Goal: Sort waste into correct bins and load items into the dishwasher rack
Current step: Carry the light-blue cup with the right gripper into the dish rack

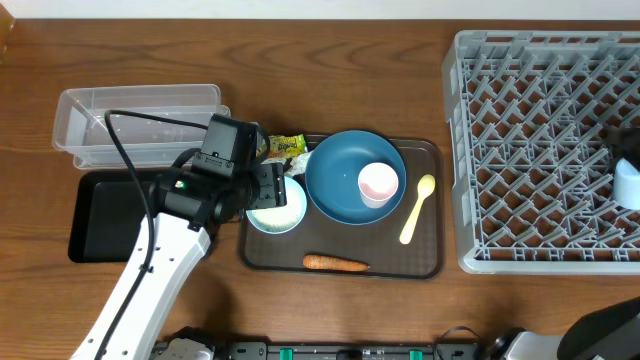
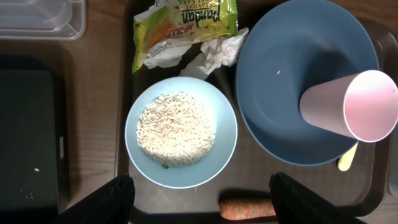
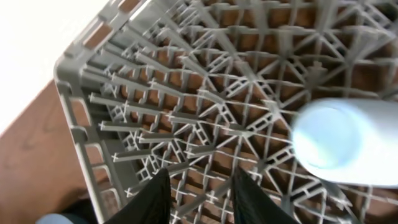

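A brown wooden table (image 1: 300,60) carries a grey lattice dishwasher rack (image 1: 480,150) at its right edge, with bare wood between it and the brown serving tray (image 1: 385,250). The left gripper (image 2: 200,193), fingers spread, hovers over a pale-blue bowl (image 2: 227,134) of white rice bits (image 2: 176,129), beside the glossy snack wrapper (image 2: 180,25), crumpled paper (image 2: 217,53) and carrot (image 2: 245,208). The right gripper (image 3: 202,199), parted and empty, hangs over the rack's pegs near a smooth light-blue cup (image 3: 348,143) lying on its side.

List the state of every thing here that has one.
clear tub, empty
black tray, nearly bare, few crumbs
small bowl, full of rice-like bits
dark-blue bowl, holding the pink cup
pink cup, empty
snack wrapper, crumpled
dishwasher rack, one pale cup in it
left gripper, open
right gripper, open
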`<act>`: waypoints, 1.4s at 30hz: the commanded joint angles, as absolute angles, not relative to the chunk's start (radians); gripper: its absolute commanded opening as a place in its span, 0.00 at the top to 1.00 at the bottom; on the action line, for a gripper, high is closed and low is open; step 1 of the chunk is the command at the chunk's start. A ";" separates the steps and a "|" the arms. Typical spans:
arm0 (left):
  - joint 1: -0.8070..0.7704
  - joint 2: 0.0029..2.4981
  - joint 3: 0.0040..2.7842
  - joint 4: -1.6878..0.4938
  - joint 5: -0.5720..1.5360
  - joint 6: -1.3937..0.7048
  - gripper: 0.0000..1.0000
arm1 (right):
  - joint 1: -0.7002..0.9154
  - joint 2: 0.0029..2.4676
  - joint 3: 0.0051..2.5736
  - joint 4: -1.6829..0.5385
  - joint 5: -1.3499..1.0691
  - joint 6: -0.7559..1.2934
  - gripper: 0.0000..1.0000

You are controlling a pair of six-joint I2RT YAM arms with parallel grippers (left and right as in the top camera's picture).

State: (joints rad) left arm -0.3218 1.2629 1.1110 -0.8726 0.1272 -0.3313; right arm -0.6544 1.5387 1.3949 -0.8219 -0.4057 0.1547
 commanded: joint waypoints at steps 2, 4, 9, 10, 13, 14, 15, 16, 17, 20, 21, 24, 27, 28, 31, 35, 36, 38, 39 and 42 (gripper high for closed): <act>-0.319 1.261 1.121 -0.883 0.115 -0.310 0.28 | -0.584 1.570 1.411 -0.815 -0.241 0.122 0.71; -0.319 1.261 1.121 -0.883 0.115 -0.310 0.28 | -0.565 1.593 1.411 -0.823 -0.191 0.123 0.73; -0.319 1.261 1.121 -0.883 0.115 -0.310 0.28 | -0.568 1.646 1.411 -0.857 -0.054 0.173 0.74; -0.319 1.261 1.121 -0.883 0.115 -0.310 0.28 | -0.572 1.657 1.411 -0.861 -0.031 0.176 0.74; -0.319 1.261 1.121 -0.883 0.115 -0.310 0.28 | -0.587 1.682 1.411 -0.877 0.039 0.181 0.77; -0.319 1.261 1.121 -0.883 0.115 -0.310 0.28 | -0.592 1.686 1.411 -0.883 0.061 0.192 0.78; -0.319 1.261 1.121 -0.883 0.115 -0.310 0.28 | -0.597 1.687 1.411 -0.886 0.076 0.202 0.79; -0.319 1.261 1.121 -0.883 0.115 -0.310 0.28 | -0.604 1.687 1.411 -0.888 0.086 0.213 0.79; -0.319 1.261 1.121 -0.883 0.115 -0.310 0.28 | -0.611 1.686 1.411 -0.888 0.086 0.214 0.79; -0.319 1.261 1.121 -0.883 0.115 -0.310 0.28 | -0.632 1.685 1.411 -0.895 0.087 0.223 0.80; -0.319 1.261 1.121 -0.883 0.115 -0.310 0.28 | -0.640 1.685 1.411 -0.898 0.088 0.225 0.80; -0.319 1.261 1.121 -0.883 0.115 -0.310 0.28 | -0.669 1.685 1.411 -0.903 0.100 0.238 0.81; -0.319 1.261 1.121 -0.884 0.115 -0.310 0.28 | -0.700 1.685 1.411 -0.909 0.127 0.280 0.80; -0.319 1.261 1.121 -0.886 0.115 -0.310 0.28 | -0.709 1.685 1.411 -0.909 0.127 0.281 0.80; -0.319 1.261 1.121 -0.891 0.115 -0.310 0.28 | -0.740 1.685 1.411 -0.905 0.127 0.299 0.80; -0.319 1.261 1.121 -0.896 0.115 -0.310 0.28 | -0.774 1.685 1.411 -0.897 0.127 0.319 0.79; -0.319 1.261 1.121 -0.897 0.115 -0.310 0.28 | -0.781 1.685 1.411 -0.894 0.127 0.322 0.78; -0.319 1.261 1.121 -0.902 0.114 -0.310 0.28 | -0.792 1.685 1.411 -0.885 0.115 0.323 0.73; -0.319 1.261 1.121 -0.903 0.114 -0.310 0.28 | -0.795 1.685 1.411 -0.878 0.099 0.322 0.71; -0.319 1.261 1.121 -0.904 0.114 -0.310 0.27 | -0.797 1.685 1.411 -0.868 0.034 0.321 0.68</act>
State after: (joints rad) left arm -0.3218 1.2629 1.1110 -0.8978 0.1272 -0.3313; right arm -0.7910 1.6871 1.3949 -0.8734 0.0921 0.3061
